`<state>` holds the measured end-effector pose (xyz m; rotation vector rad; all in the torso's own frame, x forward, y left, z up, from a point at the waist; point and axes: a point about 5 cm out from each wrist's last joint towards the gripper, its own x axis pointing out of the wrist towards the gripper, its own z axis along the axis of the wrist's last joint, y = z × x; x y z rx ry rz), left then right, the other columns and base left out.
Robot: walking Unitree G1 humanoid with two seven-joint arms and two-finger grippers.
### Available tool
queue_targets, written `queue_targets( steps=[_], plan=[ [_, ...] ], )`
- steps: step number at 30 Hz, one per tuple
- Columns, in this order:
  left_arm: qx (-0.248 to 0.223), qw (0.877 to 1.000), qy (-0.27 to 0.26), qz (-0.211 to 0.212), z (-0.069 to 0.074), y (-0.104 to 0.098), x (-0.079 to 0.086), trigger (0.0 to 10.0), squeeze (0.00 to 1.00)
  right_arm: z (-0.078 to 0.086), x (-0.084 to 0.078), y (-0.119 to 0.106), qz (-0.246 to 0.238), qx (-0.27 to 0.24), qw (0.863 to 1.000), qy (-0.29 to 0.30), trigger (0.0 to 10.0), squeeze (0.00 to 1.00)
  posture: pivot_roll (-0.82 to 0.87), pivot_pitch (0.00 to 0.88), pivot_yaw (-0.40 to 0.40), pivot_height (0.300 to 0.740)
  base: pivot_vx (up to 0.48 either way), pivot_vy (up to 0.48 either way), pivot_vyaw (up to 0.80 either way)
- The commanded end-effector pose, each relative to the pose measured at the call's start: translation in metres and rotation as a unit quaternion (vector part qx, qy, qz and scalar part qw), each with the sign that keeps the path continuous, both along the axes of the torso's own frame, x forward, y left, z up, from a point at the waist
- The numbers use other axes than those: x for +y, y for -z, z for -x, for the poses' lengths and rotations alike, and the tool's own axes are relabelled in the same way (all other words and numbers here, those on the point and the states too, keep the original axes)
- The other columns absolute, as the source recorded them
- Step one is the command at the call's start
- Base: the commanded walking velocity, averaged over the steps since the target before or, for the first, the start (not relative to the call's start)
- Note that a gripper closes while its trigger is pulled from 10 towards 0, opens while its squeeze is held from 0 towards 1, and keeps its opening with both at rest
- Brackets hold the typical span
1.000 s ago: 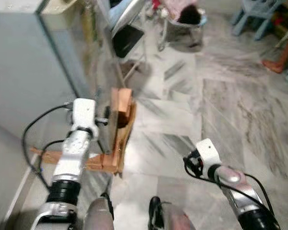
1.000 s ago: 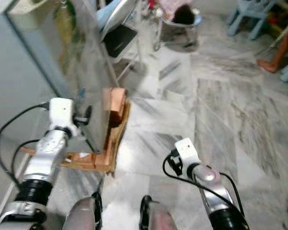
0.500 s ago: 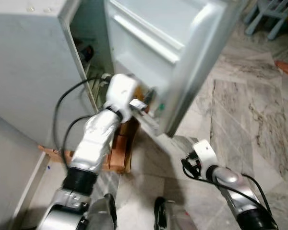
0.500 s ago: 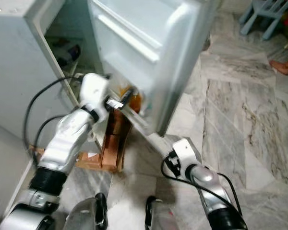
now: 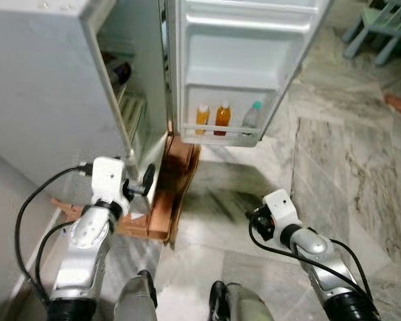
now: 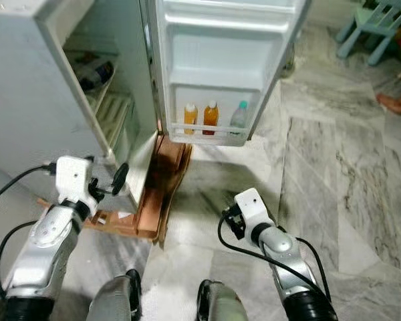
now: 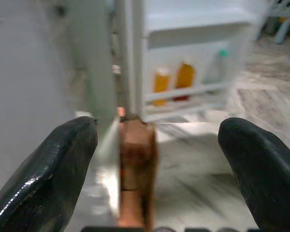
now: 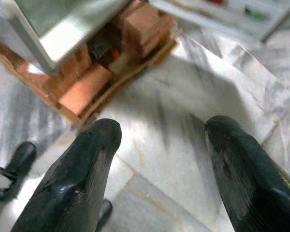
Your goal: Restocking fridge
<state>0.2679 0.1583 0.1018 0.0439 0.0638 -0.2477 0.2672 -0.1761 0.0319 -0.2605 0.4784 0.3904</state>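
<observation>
The fridge [image 5: 67,87] door [image 5: 244,60] stands wide, three bottles [image 5: 222,118] on its bottom rack; left tool [image 7: 157,164] and right tool [image 8: 157,169] both released, empty

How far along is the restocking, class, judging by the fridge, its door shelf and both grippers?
Done: fridge door open, three bottles on its bottom shelf. In hand: nothing; the left gripper and right gripper are open, empty. Left: fetching and loading items, closing the door.

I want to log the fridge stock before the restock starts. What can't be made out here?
- Door bottles: three stand in the door shelf; labels too small in the eye views, blurred in the left wrist view.
- Fridge shelves: cabinet wall hides most of the contents.
- Fridge top: cut off by the frame edge.
</observation>
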Motion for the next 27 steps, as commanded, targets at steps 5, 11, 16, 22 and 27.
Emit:
queue_targets(
  steps=[5, 11, 16, 22, 27],
  plan=[
    [0.01, 1.0, -0.007, -0.018, 0.011, 0.003, 0.014, 10.0, 0.0, 0.004, -0.004, 0.002, 0.003, -0.003, 1.0, 0.006, 10.0, 0.0, 0.04, 0.177, -0.039, 0.74, 0.23, -0.388, 0.0],
    [0.033, 0.998, -0.014, -0.046, 0.024, 0.013, 0.03, 10.0, 0.0, 0.005, -0.001, 0.002, -0.001, -0.005, 1.0, 0.009, 10.0, 0.0, 0.04, 0.18, -0.027, 0.74, 0.335, -0.338, 0.0],
    [0.033, 0.995, -0.005, -0.09, 0.024, 0.019, 0.027, 10.0, 0.0, 0.002, -0.003, -0.002, -0.007, -0.027, 0.999, 0.031, 10.0, 0.0, 0.05, 0.176, -0.038, 0.74, 0.365, -0.309, 0.0],
    [0.056, 0.992, -0.034, -0.104, 0.029, 0.031, 0.035, 10.0, 0.0, -0.009, -0.003, -0.013, 0.0, -0.057, 0.997, 0.052, 10.0, 0.0, 0.06, 0.192, -0.03, 0.74, 0.36, -0.313, 0.0],
    [0.03, 0.993, -0.042, -0.103, 0.028, 0.016, 0.03, 10.0, 0.0, -0.033, 0.0, -0.037, -0.008, -0.111, 0.99, 0.087, 10.0, 0.0, 0.1, 0.194, 0.0, 0.74, 0.34, -0.335, 0.0]
  ],
)
